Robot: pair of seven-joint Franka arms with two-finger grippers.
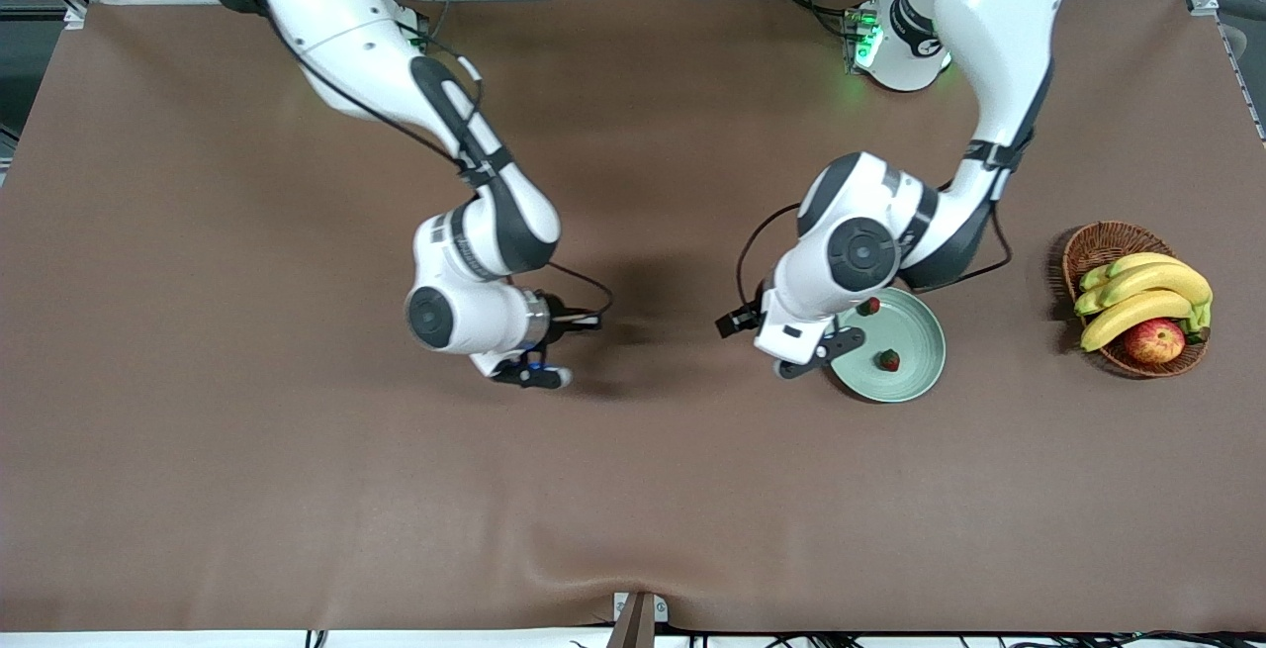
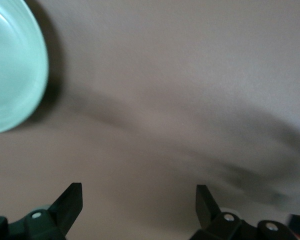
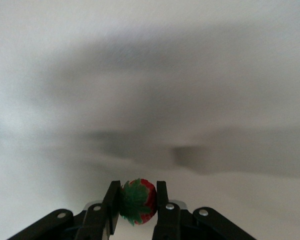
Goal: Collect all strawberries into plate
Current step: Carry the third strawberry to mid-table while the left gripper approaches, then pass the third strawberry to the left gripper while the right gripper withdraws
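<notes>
The pale mint-green plate (image 1: 915,331) lies toward the left arm's end of the table and also shows in the left wrist view (image 2: 15,65). Two strawberries lie in it, one (image 1: 869,307) by the rim nearer the robots and one (image 1: 889,360) nearer the front camera. My right gripper (image 1: 542,374) is over bare cloth in the middle of the table. In the right wrist view it (image 3: 136,200) is shut on the third strawberry (image 3: 140,201), red with a green cap. My left gripper (image 1: 819,353) is open and empty (image 2: 139,200), beside the plate's edge.
A brown wicker basket (image 1: 1098,242) with bananas (image 1: 1142,297) and a red-yellow apple (image 1: 1153,340) stands at the left arm's end of the table. The brown cloth (image 1: 297,480) has a fold at the front edge.
</notes>
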